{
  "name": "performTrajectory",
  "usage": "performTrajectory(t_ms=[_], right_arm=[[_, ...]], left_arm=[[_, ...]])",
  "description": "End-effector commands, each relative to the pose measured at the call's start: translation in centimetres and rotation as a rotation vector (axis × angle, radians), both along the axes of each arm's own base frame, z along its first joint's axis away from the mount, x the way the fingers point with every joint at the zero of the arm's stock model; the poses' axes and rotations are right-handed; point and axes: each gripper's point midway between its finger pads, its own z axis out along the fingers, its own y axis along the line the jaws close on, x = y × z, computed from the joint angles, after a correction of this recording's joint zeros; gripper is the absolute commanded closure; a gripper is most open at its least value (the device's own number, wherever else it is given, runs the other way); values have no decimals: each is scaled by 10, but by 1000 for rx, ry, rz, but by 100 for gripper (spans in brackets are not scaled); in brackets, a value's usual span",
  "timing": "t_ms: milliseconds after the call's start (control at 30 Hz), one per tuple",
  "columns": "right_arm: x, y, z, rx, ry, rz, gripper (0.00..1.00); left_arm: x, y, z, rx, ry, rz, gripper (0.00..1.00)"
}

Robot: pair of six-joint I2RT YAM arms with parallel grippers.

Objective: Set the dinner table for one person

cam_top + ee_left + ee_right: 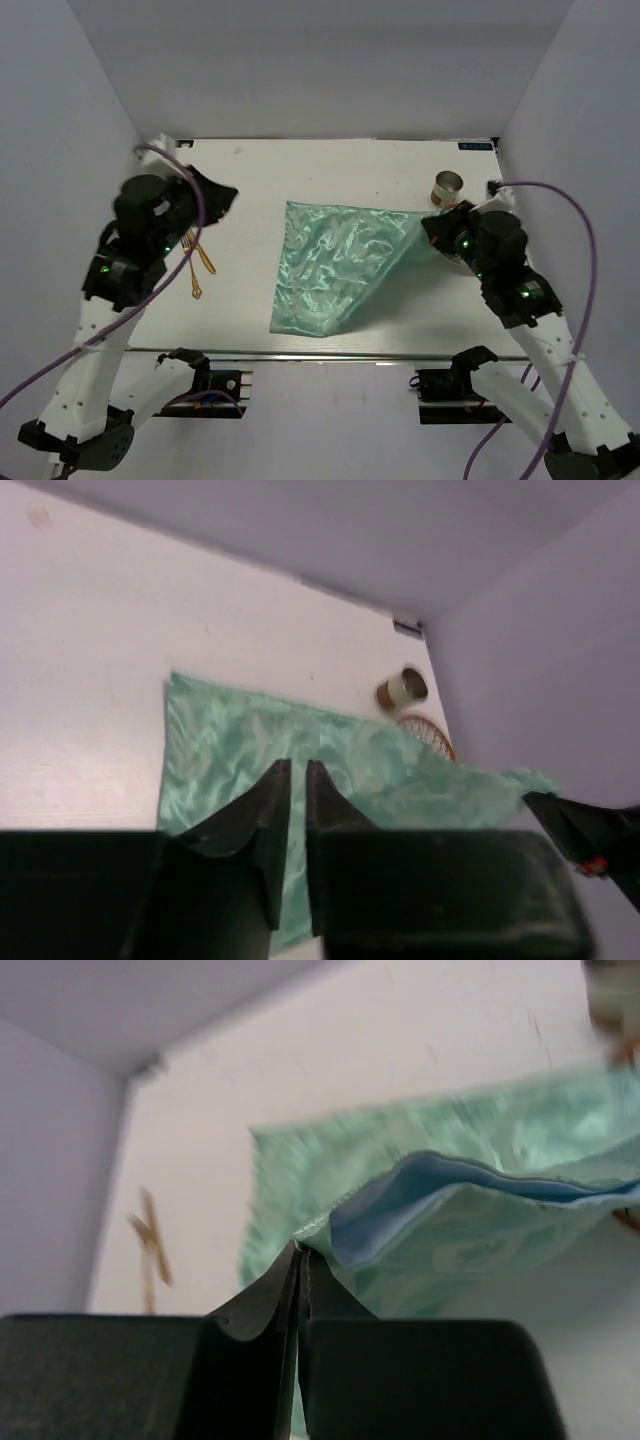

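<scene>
The step in hand looked to be laying the placemat. The mint-green cloth (335, 265) lay across the middle of the bench (300, 165), its far-left corner flat. Its right corner was raised off the surface, where the right gripper (300, 1250) had its fingers pressed together on the hem. The left gripper (298, 765) hung over the far-left part of the bench, fingers drawn nearly together with only a thin slit between them and nothing held.

The next move probably called for drawing that lifted corner out toward the right edge and lowering it, so the fabric spread square and unwrinkled. It would need to avoid dragging over the woven piece (428, 732) just beside it.

The cloth was thin, glossy and satiny with a faint pattern. It was limp enough to sag in folds, and its underside showed pale blue. The bench was matt white and flat. Slim gold cutlery (200, 262) lay near the left edge, and a small round metallic cup (447, 186) stood toward the far-right corner.
</scene>
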Motion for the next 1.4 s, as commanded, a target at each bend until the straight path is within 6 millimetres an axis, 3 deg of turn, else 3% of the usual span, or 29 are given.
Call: performTrajectory(t_ms=[0,33,100,133,267,367,400,433,667,800,833,933,1033,1133,1233,1267,1367], right_arm=[[-10,11,-94,-68,210,74,100],[-15,9,-104,-61,212,75,100],[-20,8,-108,-58,212,75,100],[-21,7,-110,-64,219,76,100],[-25,0,-113,-98,226,65,100],[-26,-6,-114,-119,230,40,100],[-26,-8,-115,-127,229,36,100],[-26,-9,-115,-131,228,28,100],[-18,-13,-129,-127,244,-19,100],[-14,-14,-129,-138,248,-33,100],[-13,-14,-130,-136,247,-33,100],[-13,-12,-126,-116,231,-31,100],[-13,-13,-124,-129,224,-29,100],[-15,-17,-122,-154,229,-33,100],[-17,-20,-119,-156,220,-43,100],[-17,-20,-118,-157,220,-41,100],[-19,-21,-119,-154,219,-42,100]], left_arm=[[-8,-46,-116,-75,333,-190,74],[-16,-48,-163,-77,435,-199,72],[-31,-61,-177,-167,461,-264,65],[-40,-64,-206,-182,525,-286,62],[-67,-68,-233,-254,647,-294,46],[-88,-44,-245,-261,730,-145,32],[-92,-39,-243,-272,726,-119,9],[-95,-37,-244,-300,736,-88,2],[-119,-41,-308,-349,976,-34,2],[-113,-28,-313,-327,951,64,2],[-107,-17,-323,-264,961,128,2],[-97,13,-322,-57,950,233,2],[-85,35,-299,35,872,293,2],[-71,36,-263,11,742,283,2],[-65,33,-243,-47,686,288,2],[-66,27,-239,-79,682,260,2],[-69,7,-258,-123,763,208,2]])
